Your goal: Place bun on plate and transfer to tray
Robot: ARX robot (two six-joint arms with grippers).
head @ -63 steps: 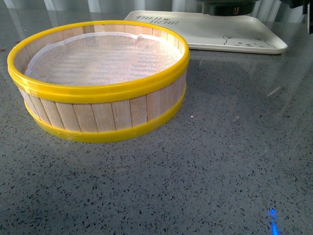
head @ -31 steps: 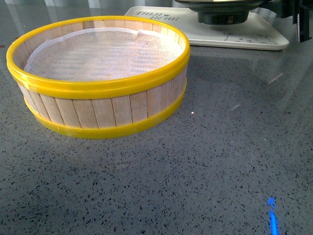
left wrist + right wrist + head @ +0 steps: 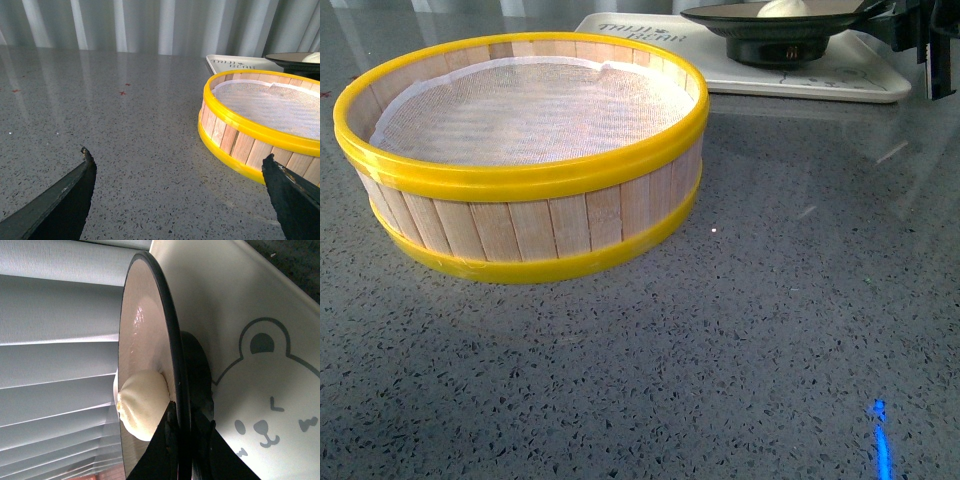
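— While my right fingers [image 3: 182, 440] pinch the black-rimmed round plate [image 3: 775, 20], is the small white bun [image 3: 142, 405] aboard?
— Yes, over the off-white bear tray [image 3: 865, 75]; releasing remains. My left fingers [image 3: 180, 200] are spread, empty.

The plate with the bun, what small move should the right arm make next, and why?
Probably open the right gripper and back away: it is clamped on the rim of the plate, whose foot looks seated on the tray, with the bun on it.
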